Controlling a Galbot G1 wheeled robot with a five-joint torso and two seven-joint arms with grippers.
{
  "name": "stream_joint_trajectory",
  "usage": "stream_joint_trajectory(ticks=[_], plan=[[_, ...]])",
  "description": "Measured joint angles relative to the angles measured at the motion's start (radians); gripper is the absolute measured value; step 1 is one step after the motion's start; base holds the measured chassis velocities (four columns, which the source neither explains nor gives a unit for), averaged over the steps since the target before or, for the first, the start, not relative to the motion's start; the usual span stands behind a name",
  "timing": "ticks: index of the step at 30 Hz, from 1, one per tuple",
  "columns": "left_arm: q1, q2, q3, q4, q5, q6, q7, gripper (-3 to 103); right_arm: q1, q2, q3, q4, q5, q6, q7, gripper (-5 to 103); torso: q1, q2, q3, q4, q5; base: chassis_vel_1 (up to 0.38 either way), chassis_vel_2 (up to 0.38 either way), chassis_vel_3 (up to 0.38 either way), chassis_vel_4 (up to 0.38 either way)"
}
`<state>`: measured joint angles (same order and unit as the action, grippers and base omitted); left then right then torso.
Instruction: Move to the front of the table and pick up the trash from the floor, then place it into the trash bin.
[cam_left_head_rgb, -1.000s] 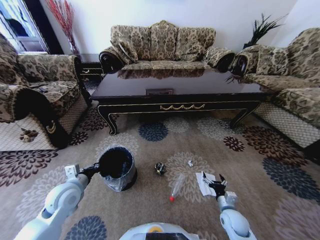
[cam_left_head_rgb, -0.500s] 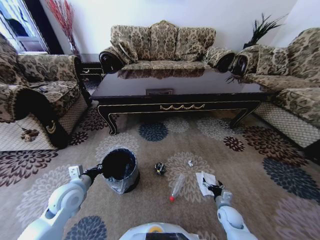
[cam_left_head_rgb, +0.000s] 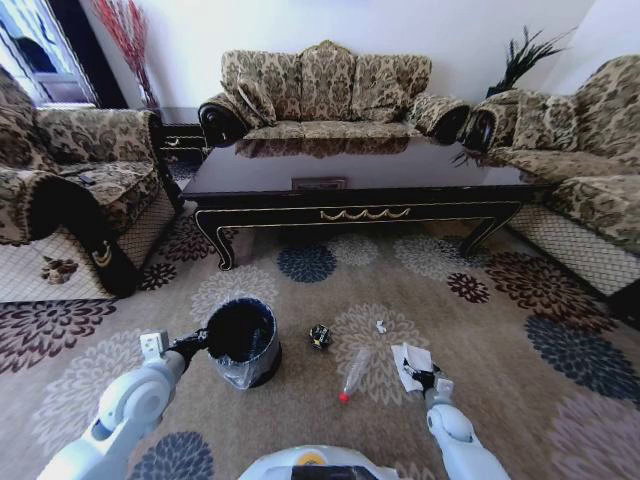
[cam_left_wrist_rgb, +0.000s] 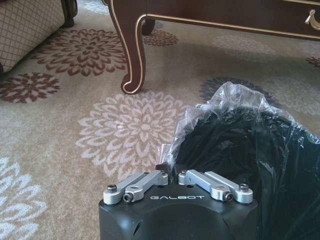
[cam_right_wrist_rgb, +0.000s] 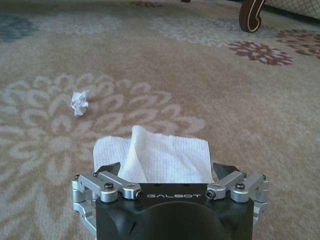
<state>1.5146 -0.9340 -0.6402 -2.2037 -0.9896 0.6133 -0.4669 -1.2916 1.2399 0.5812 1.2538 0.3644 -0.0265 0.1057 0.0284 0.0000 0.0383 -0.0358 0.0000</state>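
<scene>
The trash bin (cam_left_head_rgb: 243, 340), black with a shiny bag, stands on the floor (cam_left_head_rgb: 500, 330) in front of the table (cam_left_head_rgb: 350, 180). My left gripper (cam_left_head_rgb: 190, 345) is shut on its rim (cam_left_wrist_rgb: 167, 167). The trash lies to its right: a dark ball (cam_left_head_rgb: 320, 336), a tiny white scrap (cam_left_head_rgb: 380, 326), a clear bottle (cam_left_head_rgb: 354, 372) with a red cap, and white paper (cam_left_head_rgb: 410, 362). My right gripper (cam_left_head_rgb: 425, 378) is low at the paper's near edge. In the right wrist view it (cam_right_wrist_rgb: 166, 169) stands open with the paper (cam_right_wrist_rgb: 155, 152) between its fingertips.
Patterned sofas (cam_left_head_rgb: 330, 85) ring the table, with armchairs at the left (cam_left_head_rgb: 70, 190) and right (cam_left_head_rgb: 590, 170). A curved table leg (cam_left_wrist_rgb: 132, 45) stands beyond the bin. The white scrap (cam_right_wrist_rgb: 79, 103) lies on open carpet past the paper.
My right gripper has dropped lower and come in onto the paper's near edge. My left gripper and the bin it holds have shifted slightly right.
</scene>
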Motion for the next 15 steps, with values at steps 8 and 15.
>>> stream_joint_trajectory(ticks=[8,15], plan=[[0.002,-0.008,0.001,-0.006,0.003,-0.004,-0.007,3,0.012,0.004,-0.004,-0.056,-0.025,0.007,-0.017,103,0.000,0.000,0.000,0.0000,0.0000,0.000,0.000,0.000,0.000],[0.001,-0.009,0.002,-0.010,0.002,-0.006,-0.012,3,0.013,0.009,-0.010,-0.073,-0.034,0.007,-0.023,85,0.000,0.000,0.000,0.0000,0.0000,0.000,0.000,0.000,0.000]])
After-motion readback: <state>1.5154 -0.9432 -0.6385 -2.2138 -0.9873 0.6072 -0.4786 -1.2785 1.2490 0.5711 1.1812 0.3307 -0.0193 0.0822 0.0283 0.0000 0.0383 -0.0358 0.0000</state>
